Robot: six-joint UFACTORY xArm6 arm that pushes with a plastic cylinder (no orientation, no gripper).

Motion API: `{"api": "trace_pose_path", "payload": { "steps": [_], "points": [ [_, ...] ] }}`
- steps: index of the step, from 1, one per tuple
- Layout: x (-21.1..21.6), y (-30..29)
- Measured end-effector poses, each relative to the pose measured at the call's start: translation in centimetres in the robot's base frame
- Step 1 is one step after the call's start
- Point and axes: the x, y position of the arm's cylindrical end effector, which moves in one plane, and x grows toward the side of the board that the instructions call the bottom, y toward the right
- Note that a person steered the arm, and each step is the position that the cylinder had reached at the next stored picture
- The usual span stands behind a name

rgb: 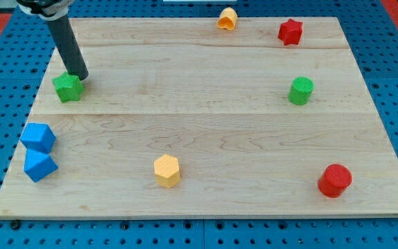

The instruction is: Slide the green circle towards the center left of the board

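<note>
The green circle (300, 90) is a short green cylinder standing at the view's right, a little above mid-height on the wooden board (206, 131). My tip (81, 77) is far from it, at the view's left, touching the top right edge of a green star block (68, 88). The dark rod rises from there up and to the left, out of the view's top.
Two blue blocks (38, 137) (40, 166) sit at the lower left edge. A yellow hexagon (166, 170) lies at the bottom middle, a red cylinder (334, 180) at the bottom right, a red star (290, 32) at the top right, an orange block (227, 19) at the top edge.
</note>
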Motion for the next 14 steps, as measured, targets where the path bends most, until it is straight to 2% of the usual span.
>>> {"api": "trace_pose_path", "payload": {
  "steps": [1,2,4,5,6,7,8,9,10,11,12,13,14],
  "points": [
    [5.1,-0.7],
    [7.7,2.3],
    [2.4,28.0],
    [-2.3,36.7],
    [-3.5,39.5],
    [-0.6,43.7],
    [2.8,38.6],
    [3.4,35.0],
    [5.2,33.8],
    [4.3,38.3],
    [7.4,42.0],
    [9.0,38.2],
    [7.6,32.3]
  ]
}}
